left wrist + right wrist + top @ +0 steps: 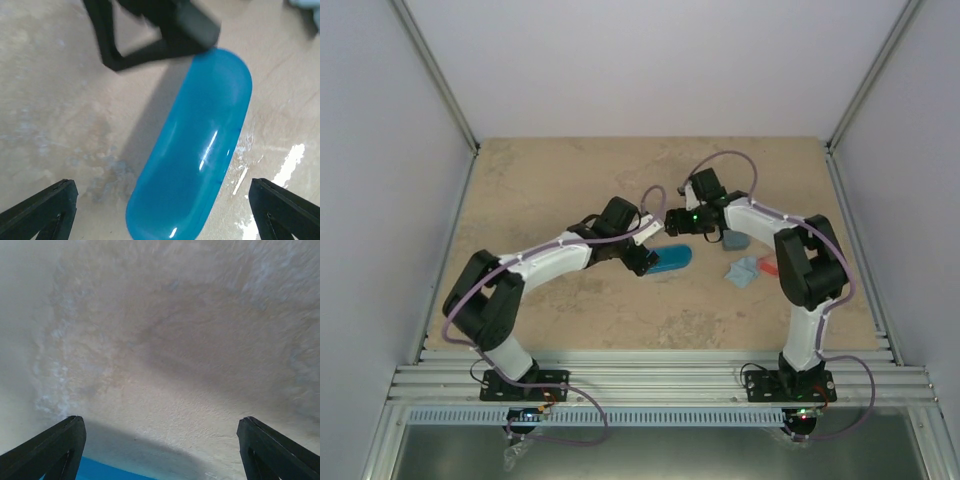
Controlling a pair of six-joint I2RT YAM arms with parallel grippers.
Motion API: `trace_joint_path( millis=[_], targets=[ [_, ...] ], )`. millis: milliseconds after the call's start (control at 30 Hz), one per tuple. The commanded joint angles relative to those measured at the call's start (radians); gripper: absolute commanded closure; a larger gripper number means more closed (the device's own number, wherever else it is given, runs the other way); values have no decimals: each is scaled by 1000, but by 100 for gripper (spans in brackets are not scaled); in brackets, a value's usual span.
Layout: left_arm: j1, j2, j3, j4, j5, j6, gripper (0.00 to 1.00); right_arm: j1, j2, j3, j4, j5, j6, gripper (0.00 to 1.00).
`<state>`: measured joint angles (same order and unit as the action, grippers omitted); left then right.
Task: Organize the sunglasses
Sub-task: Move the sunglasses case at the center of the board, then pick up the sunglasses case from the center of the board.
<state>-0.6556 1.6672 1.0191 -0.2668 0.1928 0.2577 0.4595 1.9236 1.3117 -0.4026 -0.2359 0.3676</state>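
Two cases lie on the beige table (570, 330), both right of centre. The larger is a glossy blue oval case (672, 262), lying flat with its lid shut, so what it holds cannot be seen. Behind and to its right sits a grey-blue rectangular case (736, 241), partly covered by the right arm; whether it is open or shut cannot be told from above, nor what is in it. Just in front of that case lies a crumpled light blue cloth (744, 272). The red-orange sunglasses (768, 268) lie on the table touching the cloth's right edge, close beside the right arm's elbow, outside both cases and well apart from the blue one; only a small strip of the frame shows.

The left gripper (162, 214) hangs low over the near end of the blue case with its fingers (39, 212) spread wide. The case lies slanted between them and neither tip touches it, so this gripper holds nothing.

The right gripper (162, 450) is just beyond the far end of the blue case, pointing down at bare table. Its fingers (47, 450) also stand wide apart with nothing between them, and a sliver of blue shows at the bottom edge of its own view. From the left wrist it appears dark and blurred at the case's far end; whether it touches the case there cannot be told.
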Motion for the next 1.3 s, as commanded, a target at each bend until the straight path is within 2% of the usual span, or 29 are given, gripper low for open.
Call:
trace_joint_path(
  millis=[0, 133, 267, 400, 533, 733, 1067, 1167, 1267],
  targets=[
    [3, -103, -51, 58, -121, -135, 3, 40, 31, 18, -90, 89, -30, 17],
    [25, -217, -112, 118, -220, -308, 1, 70, -23, -55, -115, 135, -28, 19],
    [72, -330, -178, 191, -195, -450, 1, 92, -96, -142, -121, 122, -13, 21],
    [91, -379, -215, 216, -175, -559, 1, 105, -156, -187, -124, 138, 15, 21],
    [114, -411, -238, 216, -155, -648, 0, 112, -243, -193, -111, 219, 43, 17],
    [143, -462, -288, 230, -103, -758, 1, 195, -358, -216, -127, 227, -6, 7],
    [144, -529, -362, 262, -115, -848, 0, 363, -300, -266, -156, 319, 35, 3],
    [144, -535, -376, 264, -111, -862, 0, 381, -267, -278, -141, 322, 32, 5],
    [144, -540, -388, 276, -103, -879, 1, 384, -242, -293, -121, 301, 8, 10]
  ],
)
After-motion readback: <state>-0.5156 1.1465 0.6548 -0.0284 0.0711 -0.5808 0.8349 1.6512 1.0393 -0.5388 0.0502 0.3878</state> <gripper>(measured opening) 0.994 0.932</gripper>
